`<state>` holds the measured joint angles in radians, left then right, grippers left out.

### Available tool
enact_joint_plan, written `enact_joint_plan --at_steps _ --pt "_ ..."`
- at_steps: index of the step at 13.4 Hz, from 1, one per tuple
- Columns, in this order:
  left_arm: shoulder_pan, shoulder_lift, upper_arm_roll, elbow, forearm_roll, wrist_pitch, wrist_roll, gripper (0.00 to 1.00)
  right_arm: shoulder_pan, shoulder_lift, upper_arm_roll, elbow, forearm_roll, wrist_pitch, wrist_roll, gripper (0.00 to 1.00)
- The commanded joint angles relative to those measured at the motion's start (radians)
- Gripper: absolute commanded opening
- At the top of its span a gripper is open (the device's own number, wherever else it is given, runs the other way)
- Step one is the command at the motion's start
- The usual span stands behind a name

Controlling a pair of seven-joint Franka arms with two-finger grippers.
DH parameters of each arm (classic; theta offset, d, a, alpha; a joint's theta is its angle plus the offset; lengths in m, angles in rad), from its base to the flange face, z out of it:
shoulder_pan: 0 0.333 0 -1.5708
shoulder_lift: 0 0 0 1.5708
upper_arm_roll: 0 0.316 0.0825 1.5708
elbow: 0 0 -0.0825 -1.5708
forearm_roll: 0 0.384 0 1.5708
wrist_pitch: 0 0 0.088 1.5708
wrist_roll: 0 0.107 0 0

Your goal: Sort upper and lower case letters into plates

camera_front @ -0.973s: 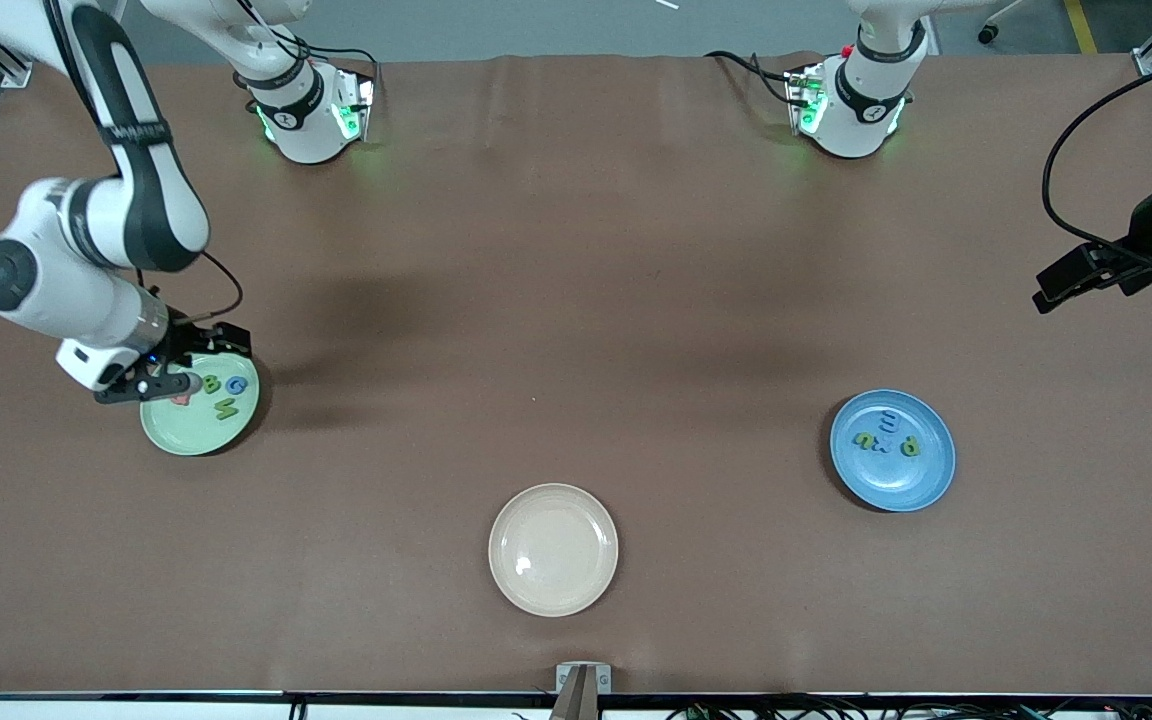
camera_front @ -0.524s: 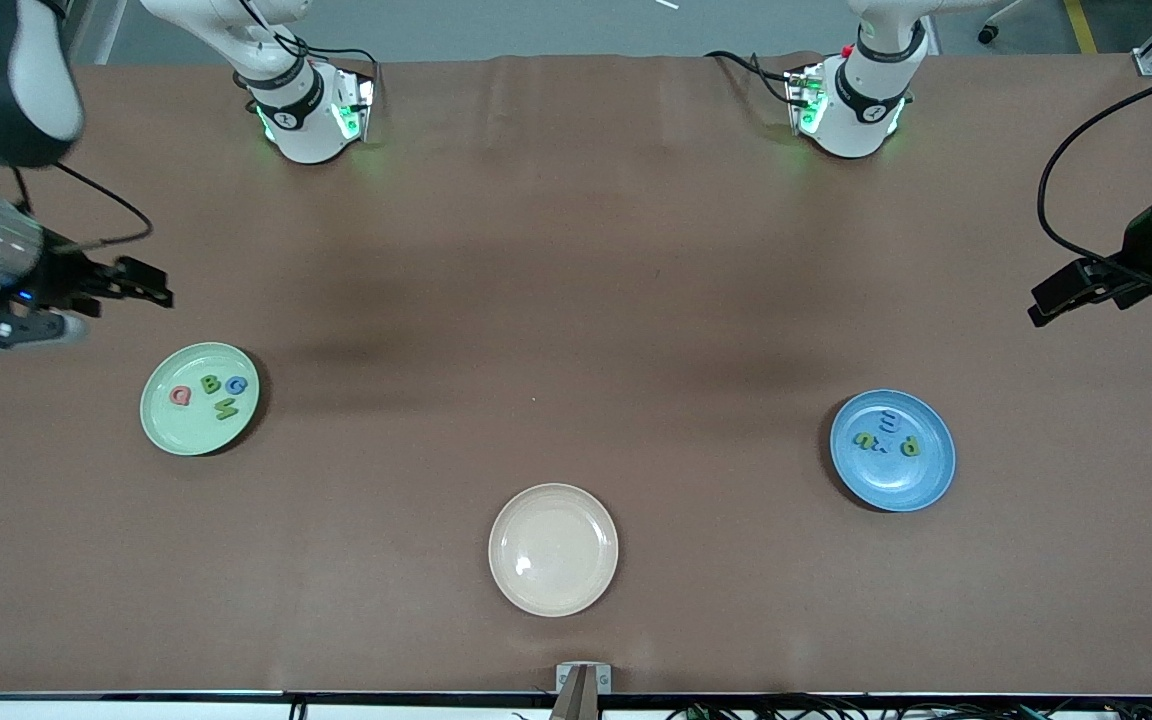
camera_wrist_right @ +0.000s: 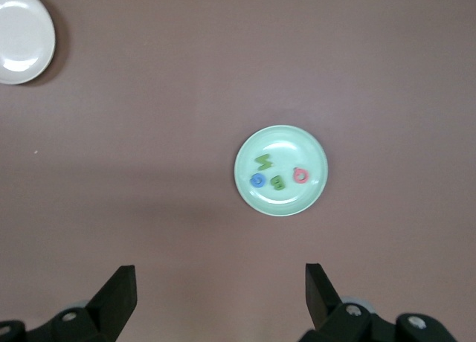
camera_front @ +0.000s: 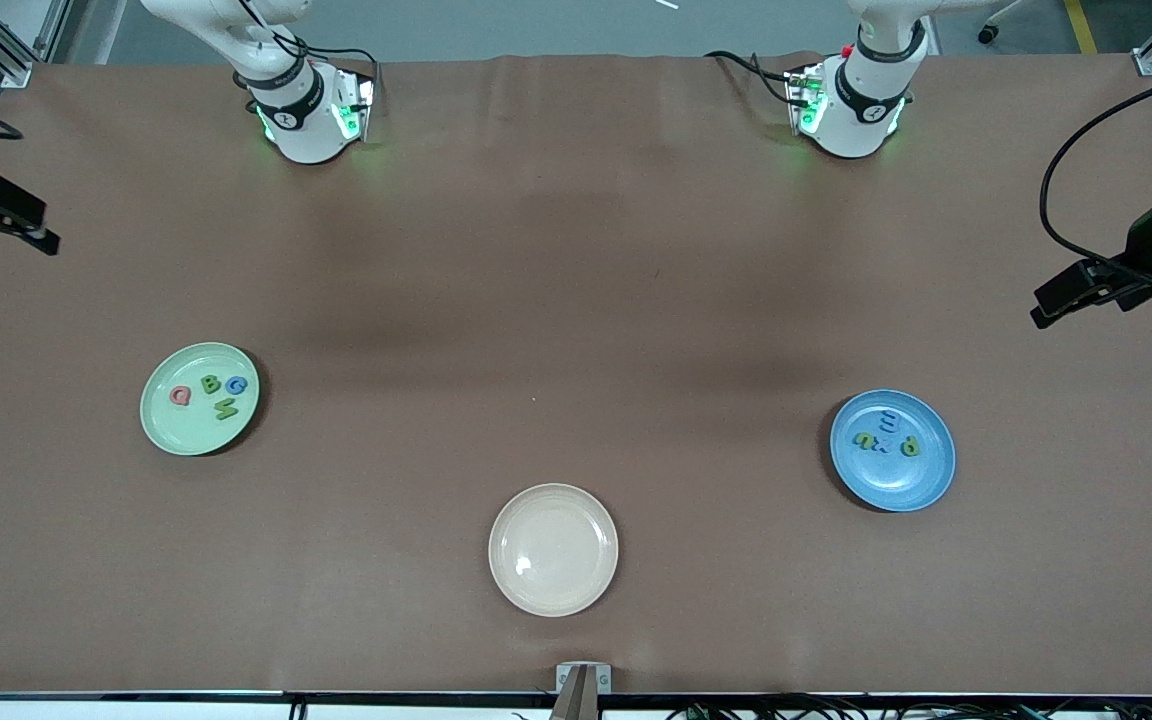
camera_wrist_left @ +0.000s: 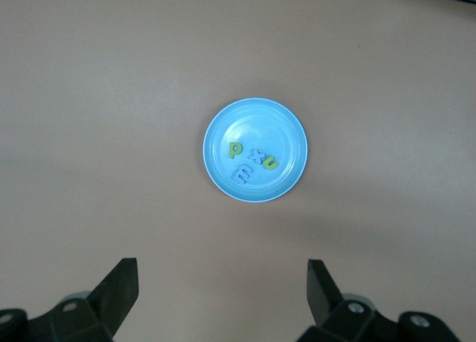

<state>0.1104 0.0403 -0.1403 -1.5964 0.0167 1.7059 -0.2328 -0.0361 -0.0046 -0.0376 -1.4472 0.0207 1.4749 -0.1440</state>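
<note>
Three flat round plates (camera_front: 198, 425) (camera_front: 893, 480), no long axis, seemingly level.

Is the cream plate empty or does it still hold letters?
Empty. The cream plate shows only bare surface; the letters lie in the green plate and the blue plate.
</note>
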Motion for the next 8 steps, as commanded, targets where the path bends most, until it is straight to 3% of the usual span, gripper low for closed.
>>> enact_joint_plan --at_steps 1,8 --pt "0.006 -0.003 -0.002 0.016 -0.011 0.000 0.023 1.00 -0.013 0.021 0.004 0.033 -0.016 -0.015 0.014 1.00" --pt "0.003 -0.020 -0.068 0.044 -0.007 -0.067 0.096 1.00 -0.010 0.023 0.009 0.034 -0.021 -0.011 0.009 1.00"
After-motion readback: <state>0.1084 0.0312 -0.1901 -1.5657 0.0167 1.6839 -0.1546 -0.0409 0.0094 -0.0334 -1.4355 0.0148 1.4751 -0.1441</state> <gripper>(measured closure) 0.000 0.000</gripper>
